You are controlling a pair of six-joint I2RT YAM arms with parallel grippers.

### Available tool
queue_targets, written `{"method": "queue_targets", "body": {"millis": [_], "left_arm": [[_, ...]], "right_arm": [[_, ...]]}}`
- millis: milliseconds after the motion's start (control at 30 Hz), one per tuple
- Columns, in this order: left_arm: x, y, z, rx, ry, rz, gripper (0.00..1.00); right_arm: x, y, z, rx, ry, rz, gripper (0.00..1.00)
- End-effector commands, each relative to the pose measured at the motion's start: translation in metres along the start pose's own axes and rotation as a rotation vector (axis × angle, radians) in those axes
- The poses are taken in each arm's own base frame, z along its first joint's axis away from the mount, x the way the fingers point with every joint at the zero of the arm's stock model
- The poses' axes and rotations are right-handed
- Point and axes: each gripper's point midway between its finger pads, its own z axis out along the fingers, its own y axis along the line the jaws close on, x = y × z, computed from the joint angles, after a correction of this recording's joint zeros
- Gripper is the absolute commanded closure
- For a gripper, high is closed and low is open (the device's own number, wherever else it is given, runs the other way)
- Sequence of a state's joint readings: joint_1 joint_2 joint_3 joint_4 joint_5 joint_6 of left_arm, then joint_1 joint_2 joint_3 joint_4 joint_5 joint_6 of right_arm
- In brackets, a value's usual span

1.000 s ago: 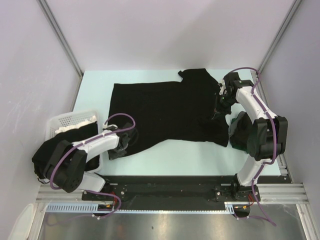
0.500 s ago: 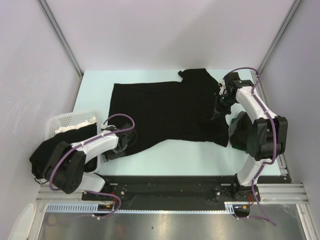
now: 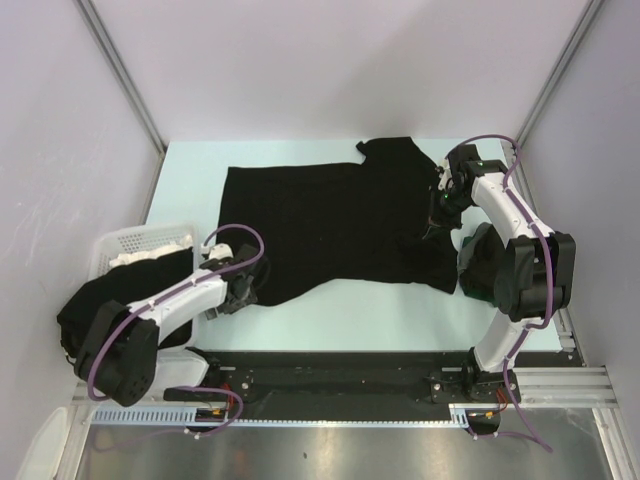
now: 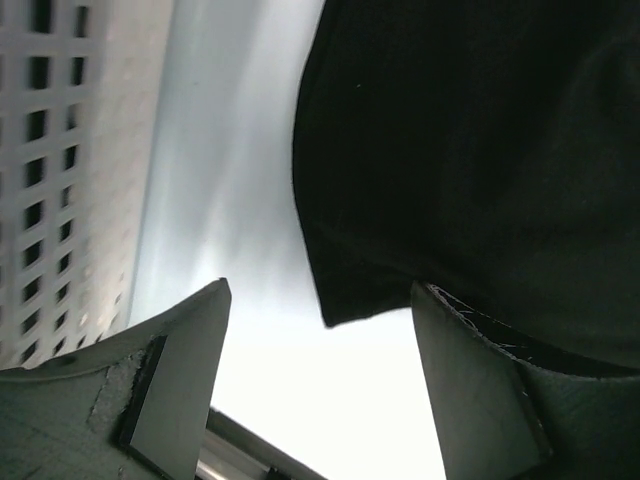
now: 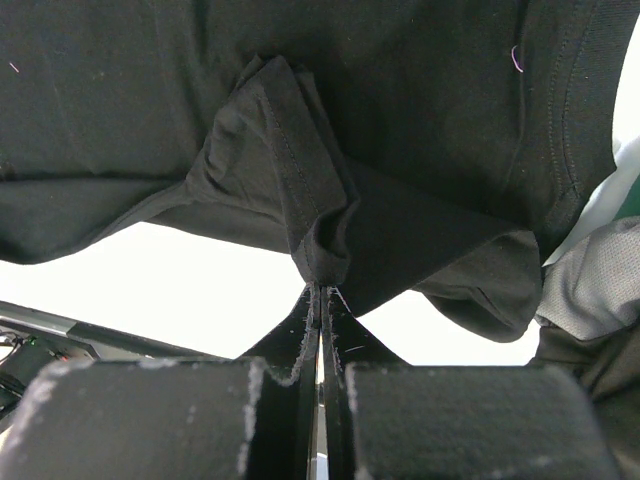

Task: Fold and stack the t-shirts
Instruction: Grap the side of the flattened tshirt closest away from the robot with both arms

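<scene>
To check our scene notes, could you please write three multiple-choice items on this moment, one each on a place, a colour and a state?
1. Where in the top view is the white basket?
A) near left
B) far right
C) far middle
2. What colour is the spread t-shirt?
A) white
B) black
C) red
3. How do the right arm's jaws stand?
A) wide open
B) out of view
C) shut on a fold of the t-shirt
Key: 1 A, it sits by the left arm's elbow; 2 B, the cloth is black in every view; 3 C, the right wrist view shows cloth pinched between them.
</scene>
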State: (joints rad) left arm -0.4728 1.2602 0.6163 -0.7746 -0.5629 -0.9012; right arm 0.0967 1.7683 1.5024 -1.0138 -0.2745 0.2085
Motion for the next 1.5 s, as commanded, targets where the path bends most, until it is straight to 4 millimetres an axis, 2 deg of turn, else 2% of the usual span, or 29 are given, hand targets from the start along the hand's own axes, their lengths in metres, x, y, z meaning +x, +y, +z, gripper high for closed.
{"method": "queue_targets", "body": {"millis": [0, 333, 700, 933, 1467], "left_arm": [[-0.004, -0.012, 0.005, 0.024, 0.0, -0.005, 0.22], [-0.003, -0.021, 0.009, 0.023, 0.022, -0.005, 0.31], [0.009, -0.021, 0.013, 0.02, 0.069, -0.003, 0.4], [0.022, -0.02, 0.015, 0.027, 0.109, -0.02, 0.49], [0.038, -0.015, 0.01, 0.018, 0.178, -0.041, 0.49]], "right_arm": [[0.002, 0.002, -0.003, -0.002, 0.001, -0.006, 1.0], [0.001, 0.0, -0.002, -0.004, 0.001, 0.003, 1.0], [0.001, -0.001, -0.003, -0.002, 0.001, 0.006, 1.0], [0.0, -0.001, -0.004, -0.005, 0.0, 0.007, 1.0], [-0.002, 0.002, -0.004, -0.018, -0.001, 0.011, 1.0]]}}
